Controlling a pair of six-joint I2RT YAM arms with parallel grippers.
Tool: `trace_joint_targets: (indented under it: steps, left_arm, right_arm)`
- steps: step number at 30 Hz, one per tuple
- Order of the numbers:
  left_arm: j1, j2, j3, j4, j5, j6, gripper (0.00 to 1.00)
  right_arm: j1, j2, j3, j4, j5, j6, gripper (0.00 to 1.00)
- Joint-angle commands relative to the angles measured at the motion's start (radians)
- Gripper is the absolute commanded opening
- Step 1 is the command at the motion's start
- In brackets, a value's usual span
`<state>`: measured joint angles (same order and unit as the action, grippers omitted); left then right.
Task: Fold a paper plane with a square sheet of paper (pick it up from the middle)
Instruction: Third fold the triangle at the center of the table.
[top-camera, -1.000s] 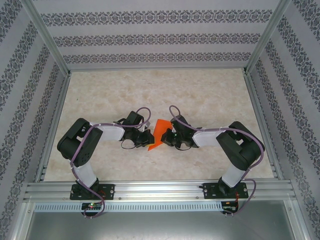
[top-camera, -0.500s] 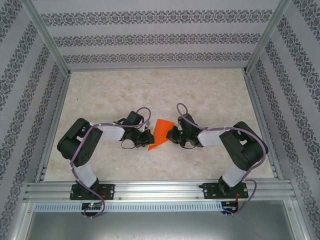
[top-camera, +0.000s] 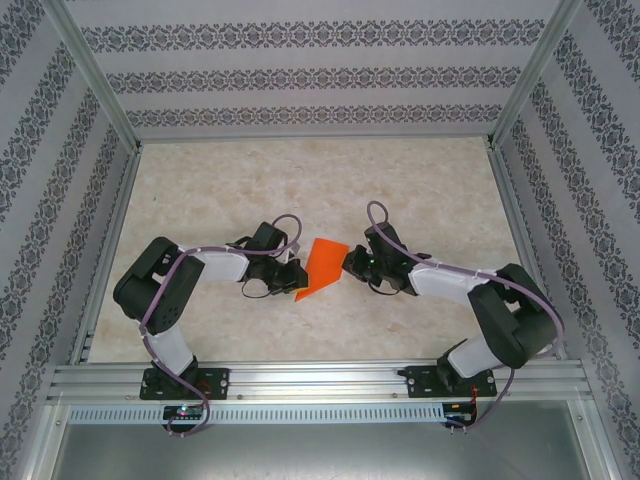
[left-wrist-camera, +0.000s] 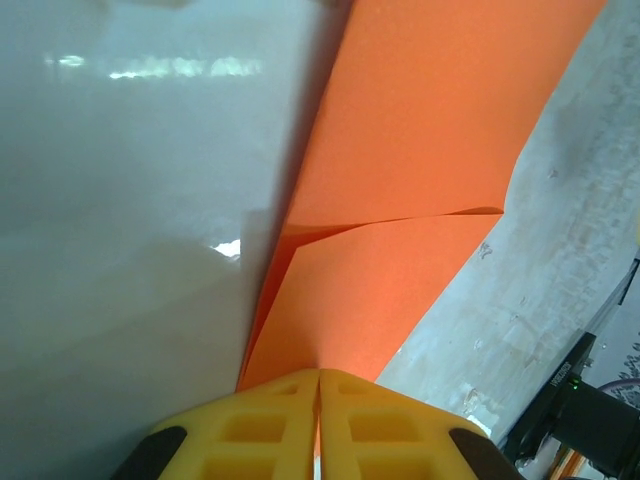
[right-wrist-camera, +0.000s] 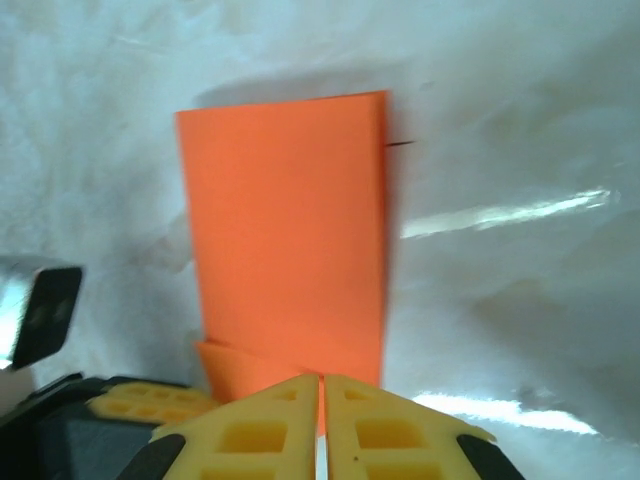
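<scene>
The square sheet of paper (top-camera: 323, 264), bright orange and folded, lies between both grippers on the table's middle. My left gripper (top-camera: 298, 275) is shut on its left lower corner; in the left wrist view the yellow fingertips (left-wrist-camera: 280, 420) pinch the paper (left-wrist-camera: 420, 150), which shows a crease across it. My right gripper (top-camera: 348, 262) is by the paper's right edge, not holding it; in the right wrist view the paper (right-wrist-camera: 285, 230) runs away from the closed gripper (right-wrist-camera: 321, 400) as a flat rectangle. No finished paper plane is in view.
The marble-look tabletop (top-camera: 300, 180) is bounded by aluminium rails (top-camera: 310, 378) at the front and patterned walls on the other sides. The left gripper's yellow fingers (right-wrist-camera: 135, 405) show at the lower left of the right wrist view.
My right arm has swung out to the right and drawn its gripper rightward, uncovering more of the orange paper. The left arm has stayed in place.
</scene>
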<state>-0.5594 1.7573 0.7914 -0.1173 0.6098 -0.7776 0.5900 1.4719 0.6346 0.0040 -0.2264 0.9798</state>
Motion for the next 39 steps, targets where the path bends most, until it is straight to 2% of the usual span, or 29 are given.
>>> trace_joint_targets:
  steps: [1, 9, 17, 31, 39]
  left_arm:
    - [-0.003, 0.001, -0.023, -0.158, -0.131, 0.018, 0.12]
    - [-0.005, 0.008, 0.02, -0.207, -0.134, 0.036, 0.12]
    - [-0.005, 0.021, 0.032, -0.213, -0.136, 0.049, 0.13]
    - [-0.006, 0.012, 0.013, -0.213, -0.14, 0.059, 0.13]
    - [-0.006, 0.014, 0.003, -0.205, -0.146, 0.051, 0.13]
  right_arm:
    - [0.04, -0.032, 0.035, -0.035, 0.058, -0.027, 0.11]
    - [0.111, 0.063, 0.076, 0.051, 0.025, 0.01, 0.11]
    - [0.154, 0.178, 0.182, 0.035, 0.021, 0.0, 0.1]
    - [0.134, 0.193, 0.171, 0.025, 0.038, 0.011, 0.09]
    - [0.118, 0.19, 0.144, 0.075, -0.002, 0.02, 0.09]
